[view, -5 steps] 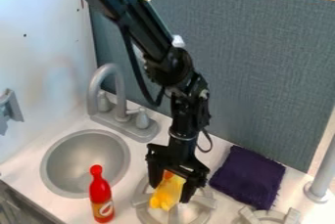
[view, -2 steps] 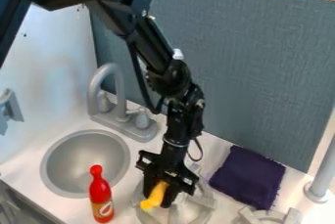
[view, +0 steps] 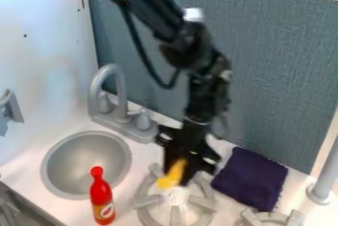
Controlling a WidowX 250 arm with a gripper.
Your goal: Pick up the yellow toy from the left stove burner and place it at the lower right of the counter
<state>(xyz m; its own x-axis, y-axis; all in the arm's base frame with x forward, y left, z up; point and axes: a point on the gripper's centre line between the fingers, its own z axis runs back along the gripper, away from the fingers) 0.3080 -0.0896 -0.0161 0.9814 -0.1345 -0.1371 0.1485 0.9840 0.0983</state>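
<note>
Higher than a moment ago, the blurred gripper (view: pixel 176 178) has its jaws closed on a yellow object (view: pixel 171 176), its upper end hidden between them, above the grey burner (view: pixel 147 201).

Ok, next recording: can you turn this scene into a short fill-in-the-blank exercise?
The gripper holds a ____ object over the burner. Rather than lying on its side, the red bottle stands ____. In the camera view, the dark purple cloth lies to the ____ of that burner. The grey sink has a ____ outline, not a square one.

Missing words: yellow; upright; right; round.
</note>
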